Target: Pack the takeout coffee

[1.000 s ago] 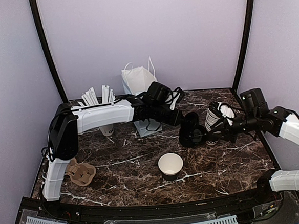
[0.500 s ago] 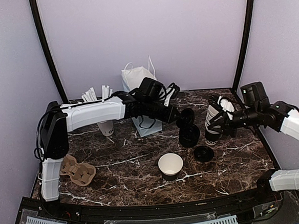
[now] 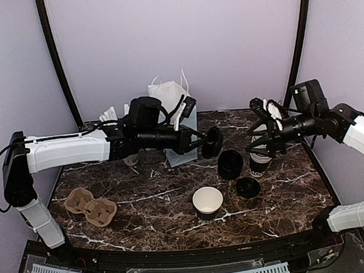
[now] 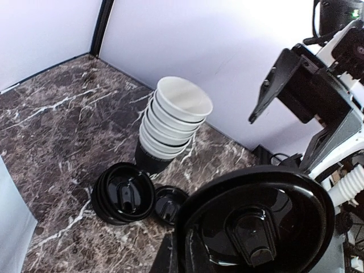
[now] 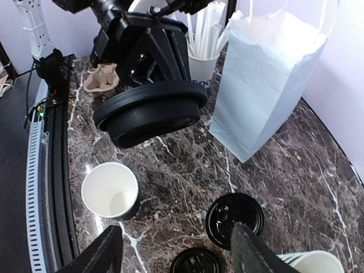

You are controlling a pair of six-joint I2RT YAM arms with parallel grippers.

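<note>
While the left gripper [image 3: 204, 144] pinched a black lid [image 3: 212, 141] by its rim, closed tight on it just right of the top view's middle, the right gripper [image 3: 258, 128] hung at centre right with its fingers [image 5: 107, 253] spread wide and nothing between them, over the stack of white-rimmed cups [image 3: 258, 160]. The coffee cup [image 3: 208, 201] stood uncapped and upright on the marble table [image 3: 144, 220] at lower centre, apart from both grippers, loose lids [image 3: 230, 164] to its upper right.

Marble table [image 3: 156, 208] bears open cup [image 3: 208, 200], cup stack [image 3: 259, 162], lids [image 3: 231, 164], bag [image 3: 165, 95], carrier [image 3: 90, 206].
</note>
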